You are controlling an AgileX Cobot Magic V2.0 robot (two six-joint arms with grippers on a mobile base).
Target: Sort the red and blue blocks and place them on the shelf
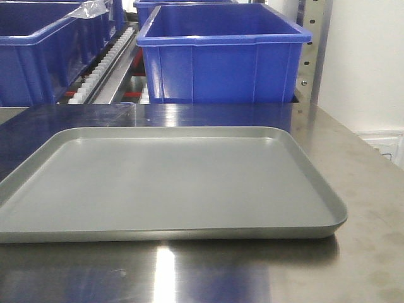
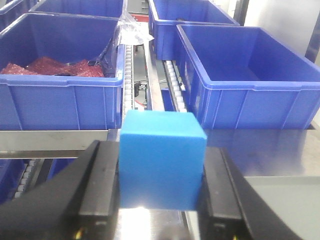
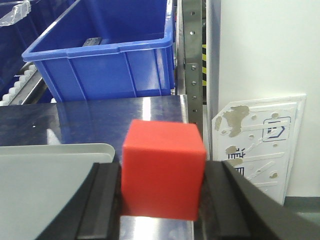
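In the left wrist view my left gripper (image 2: 161, 172) is shut on the blue block (image 2: 162, 160), held above the steel table facing the shelf (image 2: 50, 140). My right gripper (image 3: 162, 175) is shut on the red block (image 3: 162, 170), held over the table's right edge beside the grey tray (image 3: 45, 185). The shelf's roller tracks (image 2: 129, 75) run between large blue bins. Neither gripper nor either block shows in the front view, where the tray (image 1: 170, 183) lies bare.
A blue bin (image 2: 60, 75) at the left holds red packets; an empty blue bin (image 2: 250, 75) stands to the right. A perforated steel upright (image 3: 192, 60) and a white wall (image 3: 260, 50) bound the right side.
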